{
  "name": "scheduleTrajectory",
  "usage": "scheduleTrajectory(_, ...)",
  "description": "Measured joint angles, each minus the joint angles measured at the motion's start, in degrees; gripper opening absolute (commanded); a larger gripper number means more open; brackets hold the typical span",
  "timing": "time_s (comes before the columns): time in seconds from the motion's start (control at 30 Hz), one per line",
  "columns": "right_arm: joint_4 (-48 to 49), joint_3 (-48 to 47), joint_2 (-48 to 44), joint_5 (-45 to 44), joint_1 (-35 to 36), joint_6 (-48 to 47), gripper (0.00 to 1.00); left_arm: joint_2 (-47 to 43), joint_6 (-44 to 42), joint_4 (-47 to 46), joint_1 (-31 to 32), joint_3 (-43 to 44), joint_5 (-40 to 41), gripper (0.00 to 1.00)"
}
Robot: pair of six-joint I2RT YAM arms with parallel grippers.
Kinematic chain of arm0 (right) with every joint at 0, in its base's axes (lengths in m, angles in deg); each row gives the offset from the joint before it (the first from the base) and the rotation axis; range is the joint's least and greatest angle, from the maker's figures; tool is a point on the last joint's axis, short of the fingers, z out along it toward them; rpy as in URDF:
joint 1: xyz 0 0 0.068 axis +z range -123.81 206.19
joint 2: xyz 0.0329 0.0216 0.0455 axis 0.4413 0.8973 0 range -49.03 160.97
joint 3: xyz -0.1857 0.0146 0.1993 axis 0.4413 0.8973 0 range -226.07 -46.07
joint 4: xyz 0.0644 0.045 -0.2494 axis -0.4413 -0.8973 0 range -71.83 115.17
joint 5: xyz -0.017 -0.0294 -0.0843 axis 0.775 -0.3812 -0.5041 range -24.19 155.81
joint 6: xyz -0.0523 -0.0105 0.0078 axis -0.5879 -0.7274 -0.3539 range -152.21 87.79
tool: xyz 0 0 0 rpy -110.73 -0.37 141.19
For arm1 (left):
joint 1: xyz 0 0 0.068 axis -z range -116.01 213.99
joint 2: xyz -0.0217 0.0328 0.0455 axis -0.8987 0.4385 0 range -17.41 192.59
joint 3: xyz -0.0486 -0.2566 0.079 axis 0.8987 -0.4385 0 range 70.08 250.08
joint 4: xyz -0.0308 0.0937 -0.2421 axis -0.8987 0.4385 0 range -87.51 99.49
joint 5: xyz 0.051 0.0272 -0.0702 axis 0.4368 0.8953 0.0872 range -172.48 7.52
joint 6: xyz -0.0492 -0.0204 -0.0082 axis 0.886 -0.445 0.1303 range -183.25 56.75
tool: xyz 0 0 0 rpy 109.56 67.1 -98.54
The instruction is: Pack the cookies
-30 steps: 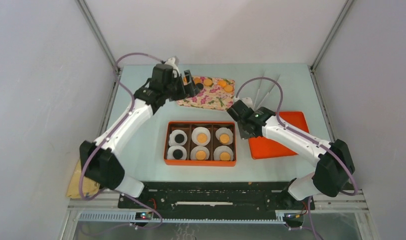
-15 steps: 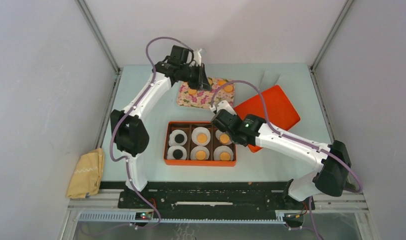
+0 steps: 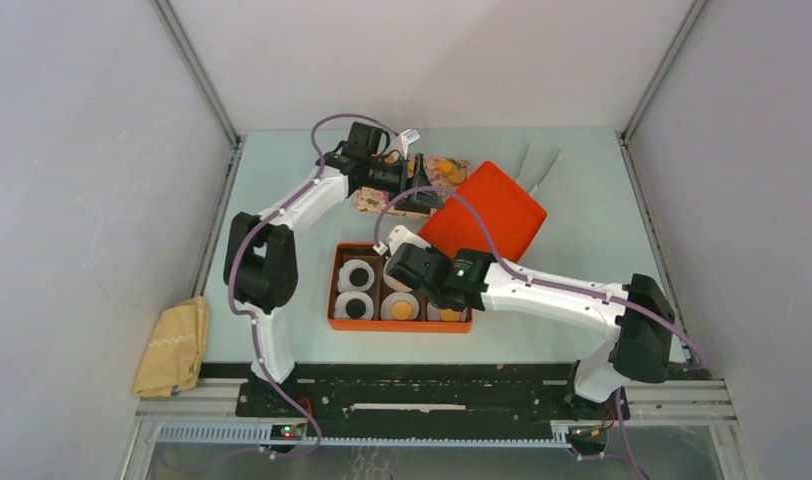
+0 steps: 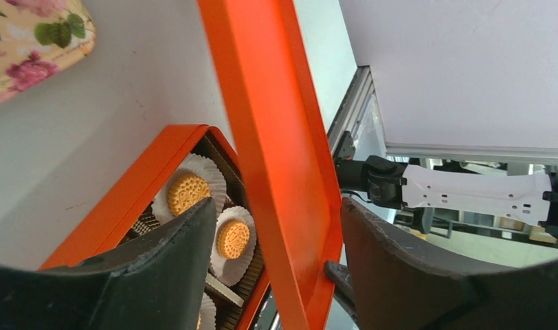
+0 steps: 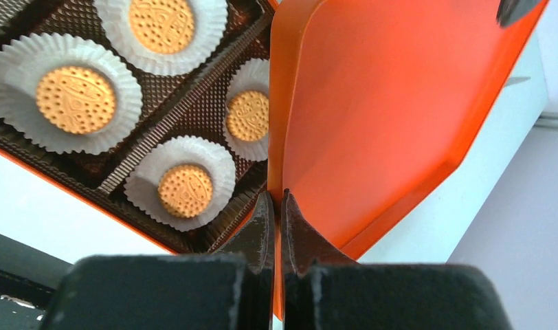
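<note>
orange lid [image 3: 487,212] tilted behind box [image 3: 334,300] of cookies [image 3: 403,311], floral tray [image 3: 367,203] beyond

Top view looks down from behind the arm bases [image 3: 592,385] on the whole tabletop [image 3: 602,200]; 2 wrist views sit close, all 3 sharing the orange lid [image 3: 482,215]

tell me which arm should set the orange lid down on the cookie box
Right. The right gripper is shut on the orange lid over the cookie box; the left gripper is open.

Robotics lab test cell, pale table [image 3: 592,200] walled by plain white panels [image 3: 82,200], aluminium frame posts [image 3: 195,68] at its far corners, black mounting rail [image 3: 432,395] along its near edge.
</note>
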Motion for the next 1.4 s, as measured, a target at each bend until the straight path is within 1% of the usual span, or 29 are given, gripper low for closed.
scheduleTrajectory(0.13, 0.6, -1.5, 1.2, 0.0, 1.0, -0.9, 0.0, -0.2, 1.9, -4.3, 0.0, -3.1, -1.9, 0.73)
scheduleTrajectory(0.3, 1.2, -4.2, 2.2, -0.3, 2.1, -2.2, 0.0, -0.2, 3.2, -7.1, 0.0, -5.1, -3.1, 0.73)
scheduleTrajectory(0.37, 1.5, -5.0, 2.4, -0.5, 2.8, -2.7, 0.0, -0.2, 4.2, -8.3, 0.0, -5.5, -3.7, 0.73)
scheduleTrajectory(0.43, 1.8, -5.3, 2.6, -0.3, 3.1, -3.1, 0.0, -0.2, 5.4, -10.2, 0.1, -5.9, -4.6, 0.7)
scheduleTrajectory(0.5, 1.9, -5.7, 3.0, 0.1, 3.3, -3.3, 0.0, -0.1, 7.3, -12.7, 0.2, -6.1, -5.7, 0.63)
scheduleTrajectory(0.53, 2.1, -5.9, 3.3, 0.1, 3.3, -3.3, 0.0, 0.0, 7.9, -13.9, 0.4, -6.1, -6.1, 0.57)
scheduleTrajectory(0.67, 2.6, -6.1, 4.7, 0.4, 3.3, -3.3, 0.0, 0.0, 10.6, -17.9, 1.1, -7.0, -7.0, 0.25)
scheduleTrajectory(0.77, 2.6, -6.2, 5.4, 0.2, 3.3, -3.5, 0.0, 0.0, 12.3, -19.4, 1.6, -8.3, -7.1, 0.06)
scheduleTrajectory(0.8, 2.3, -6.4, 5.6, 0.2, 3.4, -3.5, 0.0, 0.0, 12.4, -20.0, 1.7, -8.6, -7.0, 0.01)
scheduleTrajectory(0.9, 1.8, -6.9, 5.7, -0.4, 3.5, -3.6, 0.0, 0.0, 13.7, -20.7, 1.9, -8.9, -6.7, 0.0)
scheduleTrajectory(0.93, 1.7, -7.1, 5.7, -0.5, 3.5, -3.6, 0.04, 0.0, 14.4, -20.7, 1.9, -8.9, -6.3, 0.0)
scheduleTrajectory(1.03, 1.4, -7.3, 5.7, -2.3, 3.5, -3.2, 0.39, 0.3, 15.5, -20.8, 1.8, -8.8, -4.9, 0.0)
scheduleTrajectory(1.13, 1.7, -7.5, 5.7, -7.7, 3.8, -2.8, 0.63, 0.9, 17.2, -20.0, 1.3, -8.8, -3.4, 0.0)
scheduleTrajectory(1.17, 1.7, -7.6, 5.7, -8.8, 3.8, -2.2, 0.68, 1.1, 17.5, -19.5, 1.1, -8.7, -2.8, 0.0)
scheduleTrajectory(1.23, 2.2, -7.6, 5.7, -12.3, 3.9, -1.9, 0.73, 2.0, 18.1, -17.3, 0.3, -7.8, -1.8, 0.0)
scheduleTrajectory(1.3, 2.7, -7.6, 5.6, -15.1, 4.2, -1.9, 0.74, 3.2, 18.3, -14.7, -0.7, -5.9, -1.0, 0.0)
scheduleTrajectory(1.4, 3.5, -7.6, 5.4, -17.7, 4.9, -2.1, 0.74, 5.2, 18.4, -9.9, -2.8, -0.7, 0.0, 0.0)
